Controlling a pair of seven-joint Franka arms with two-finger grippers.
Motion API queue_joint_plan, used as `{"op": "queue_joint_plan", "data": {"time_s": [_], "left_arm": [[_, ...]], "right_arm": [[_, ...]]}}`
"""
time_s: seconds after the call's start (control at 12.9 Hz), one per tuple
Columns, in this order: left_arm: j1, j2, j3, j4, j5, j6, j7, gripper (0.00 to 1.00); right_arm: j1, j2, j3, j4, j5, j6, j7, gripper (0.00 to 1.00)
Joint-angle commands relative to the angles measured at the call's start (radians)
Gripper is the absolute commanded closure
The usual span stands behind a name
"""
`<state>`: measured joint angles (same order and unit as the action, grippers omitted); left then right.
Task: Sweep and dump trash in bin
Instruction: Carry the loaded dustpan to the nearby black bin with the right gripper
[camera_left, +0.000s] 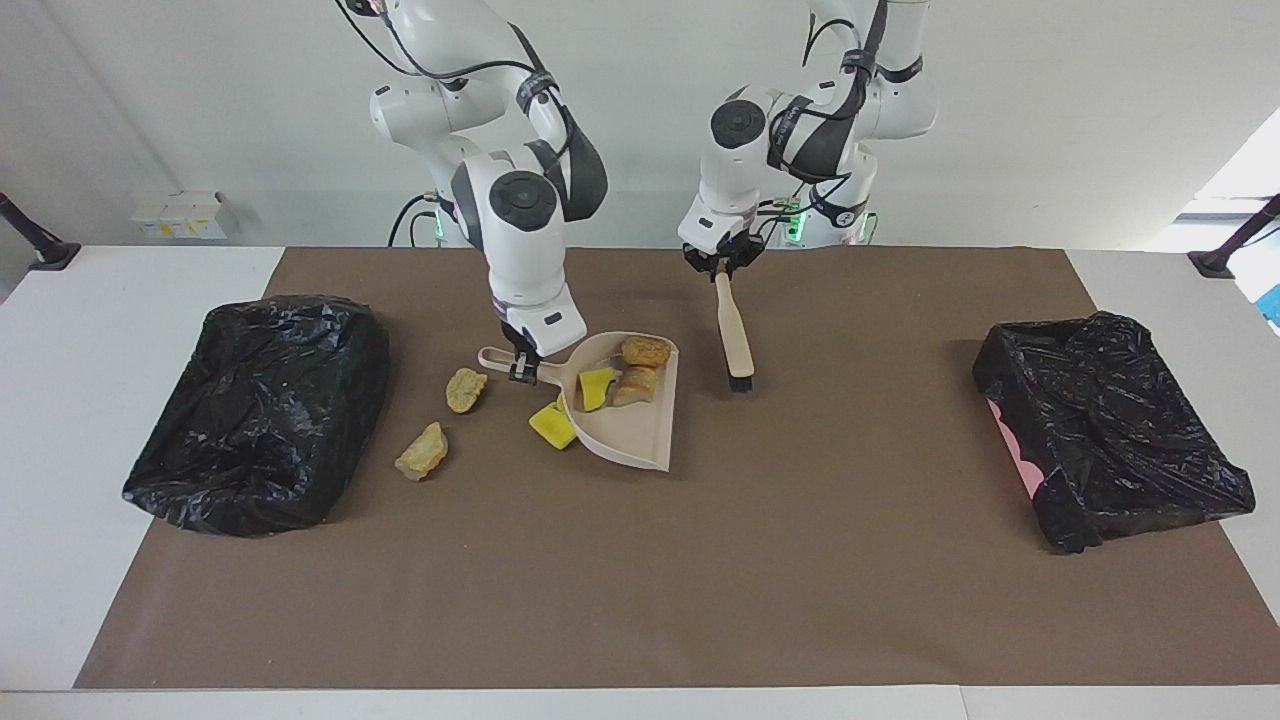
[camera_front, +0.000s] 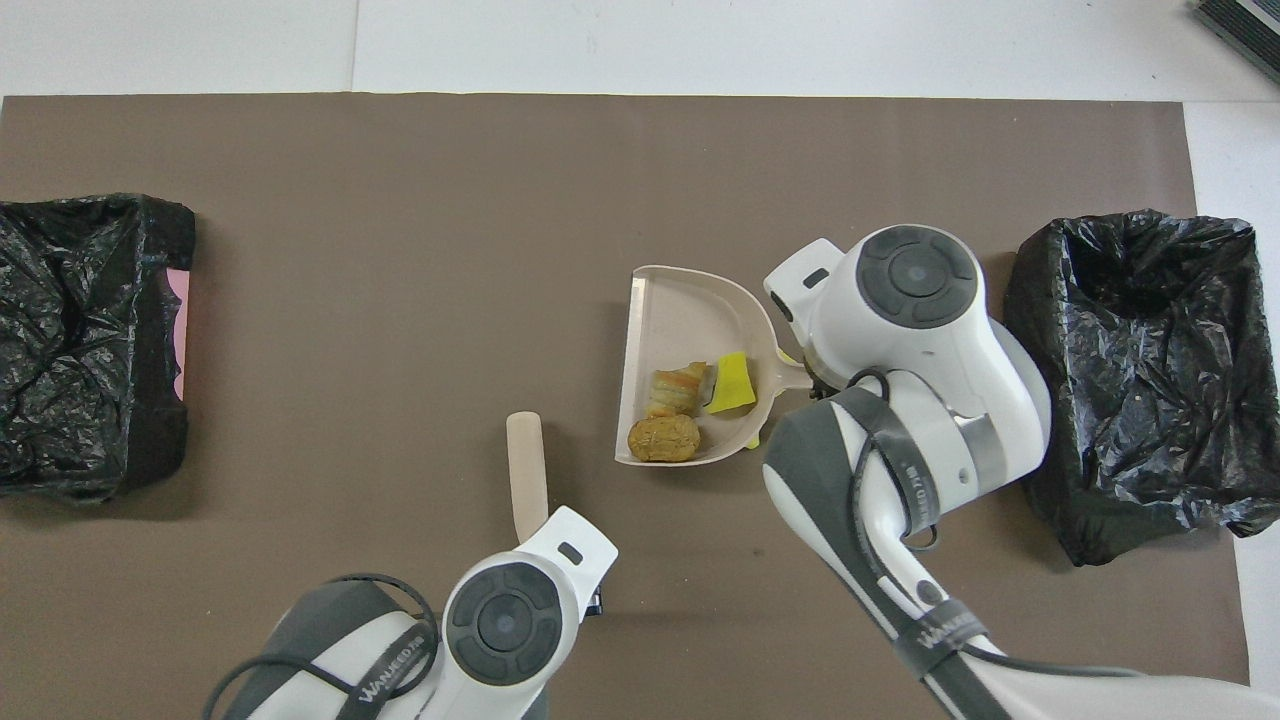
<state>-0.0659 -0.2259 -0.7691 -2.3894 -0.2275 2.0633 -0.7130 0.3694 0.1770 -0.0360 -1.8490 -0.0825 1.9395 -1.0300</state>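
Observation:
My right gripper is shut on the handle of the beige dustpan, which is tilted over the mat. The pan holds three scraps: a brown lump, a tan lump and a yellow chunk. Another yellow chunk lies on the mat at the pan's edge. Two tan lumps lie on the mat toward the right arm's end. My left gripper is shut on the handle of the beige brush, beside the pan; its bristle end hangs close to the mat.
A bin lined with a black bag stands at the right arm's end of the table, close to the two tan lumps. A second black-lined bin stands at the left arm's end. A brown mat covers the table.

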Motion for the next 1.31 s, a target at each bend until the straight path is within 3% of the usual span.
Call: {"op": "queue_joint_plan", "data": {"time_s": [0.0, 0.15, 0.62, 0.7, 0.85, 1.08, 1.24], "left_arm": [[-0.009, -0.049, -0.097, -0.060, -0.065, 0.063, -0.048, 1.00], [-0.011, -0.065, -0.180, -0.098, -0.125, 0.128, -0.069, 1.00], [-0.022, -0.079, -0.184, -0.116, -0.191, 0.121, -0.039, 0.97], [-0.021, -0.075, -0.182, -0.113, -0.197, 0.120, -0.037, 0.79], [-0.018, -0.066, -0.176, -0.103, -0.199, 0.118, -0.031, 0.00], [-0.015, 0.006, -0.109, -0.038, -0.188, 0.113, 0.047, 0.00], [-0.020, 0.064, -0.037, 0.034, -0.100, 0.100, 0.063, 0.00]], "right_arm": [[-0.111, -0.017, 0.010, 0.045, 0.004, -0.057, -0.160, 1.00], [-0.194, -0.019, 0.010, 0.045, 0.003, -0.074, -0.260, 1.00], [-0.407, -0.048, 0.007, 0.053, 0.001, -0.096, -0.568, 1.00], [-0.440, -0.059, 0.007, 0.057, 0.000, -0.112, -0.608, 1.00], [-0.507, -0.076, 0.005, 0.062, -0.019, -0.113, -0.689, 1.00], [-0.610, -0.077, -0.002, 0.091, -0.061, -0.097, -0.810, 1.00], [-0.664, -0.074, -0.002, 0.102, -0.118, -0.089, -0.860, 1.00]]}}
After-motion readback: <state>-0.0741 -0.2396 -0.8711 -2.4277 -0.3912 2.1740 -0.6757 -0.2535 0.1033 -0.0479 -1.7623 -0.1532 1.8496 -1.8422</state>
